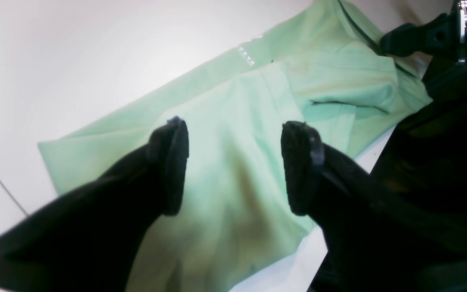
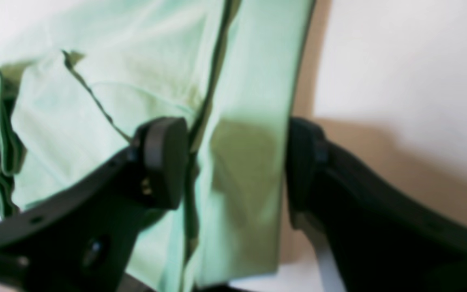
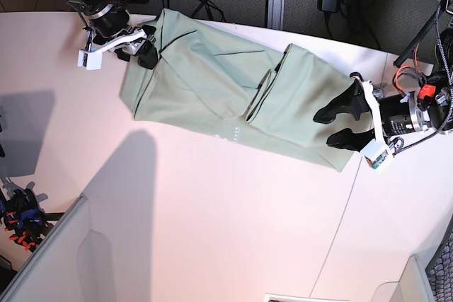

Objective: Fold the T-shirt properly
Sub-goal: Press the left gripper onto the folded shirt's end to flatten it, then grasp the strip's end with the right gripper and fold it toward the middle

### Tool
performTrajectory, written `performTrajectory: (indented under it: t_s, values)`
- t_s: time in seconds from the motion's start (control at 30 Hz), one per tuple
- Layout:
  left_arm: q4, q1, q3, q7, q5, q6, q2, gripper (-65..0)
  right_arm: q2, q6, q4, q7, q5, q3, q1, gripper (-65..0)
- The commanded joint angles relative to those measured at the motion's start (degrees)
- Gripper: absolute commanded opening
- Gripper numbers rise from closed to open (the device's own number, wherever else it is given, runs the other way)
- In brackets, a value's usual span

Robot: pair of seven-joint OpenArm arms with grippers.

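White table [image 3: 212, 231] fills the lower half of the base view, with dark gear and cables along its top edge. Across the upper middle of that frame you have the shirt [image 3: 297, 107], drawn in to a long, uneven band. Both sides look turned inward, so I would call the fold roughly half done, though you cannot count every layer from here.

What remains is the lengthwise folding, and some tidying: a raised, loose fold stands near the middle of the band, and the left part in the base view is rumpled, with edges that do not line up.

Your left gripper [image 3: 345, 124], at the right of the base view, stands wide over the shirt's right end and grips nothing. Your right gripper [image 3: 138, 54], at the upper left, is also spread wide; in its wrist view the shirt's edge strip runs between the fingers, close to one of them, but is not clamped.

You would probably do well to smooth that left end next, then bring one end over the other. Close on too few layers and the stack may slide apart.
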Motion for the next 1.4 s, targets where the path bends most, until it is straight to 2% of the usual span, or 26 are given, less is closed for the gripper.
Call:
performTrajectory:
  t_s: [0.0, 0.17, 0.43, 0.7, 0.77, 0.9, 0.93, 1.13, 1.23, 1.37]
  values:
    - [1.0, -0.9, -0.5, -1.2, -1.2, -0.1, -1.2, -25.9, -0.4, 0.7, 0.5, 0.2, 0.7, -0.1, 0.2, -27.2]
    - [1.0, -0.9, -0.5, -1.2, -1.2, -0.1, -2.6, -25.9, -3.3, 0.7, 0.5, 0.0, 0.8, -1.0, 1.0, -27.2]
    - [1.0, -0.9, -0.5, -1.2, -2.3, -0.1, -3.8, -25.9, -5.8, 0.7, -0.1, 0.2, -0.3, -2.3, 3.5, -27.2]
    - [1.0, -0.9, -0.5, -0.8, -2.5, -0.1, -3.8, -25.9, -6.2, 0.7, -7.7, 0.1, -0.4, -3.0, 8.7, -28.4]
    - [1.0, -0.9, -0.5, -0.8, -2.5, -0.1, -3.8, -25.9, -6.3, 0.7, -8.3, 0.0, -0.4, -3.0, 9.5, -35.5]
    - [1.0, -0.9, -0.9, -0.8, -2.5, -0.1, -3.8, -25.9, -6.3, 0.7, -8.2, 0.1, -0.9, -3.3, 10.3, -60.5]
    - [1.0, -0.9, -1.2, -0.8, -2.6, -0.1, -3.8, -25.9, -6.2, 0.7, -8.2, 0.4, -0.9, -3.3, 10.5, -65.0]
    - [1.0, -0.9, -7.3, -0.3, -5.2, -0.1, -3.8, -25.9, -4.6, 0.7, -7.8, 1.6, -2.7, -2.4, 11.8, -65.0]
    - [1.0, -0.9, -11.7, 1.5, -7.4, -0.1, -4.3, -25.9, -1.8, 0.7, -7.9, 1.6, -3.8, 0.1, 12.4, -65.0]
    - [1.0, -0.9, -14.4, 1.6, -8.0, -0.1, -6.7, -25.9, 3.1, 0.7, -7.9, 1.5, -4.3, 5.1, 12.5, -65.0]
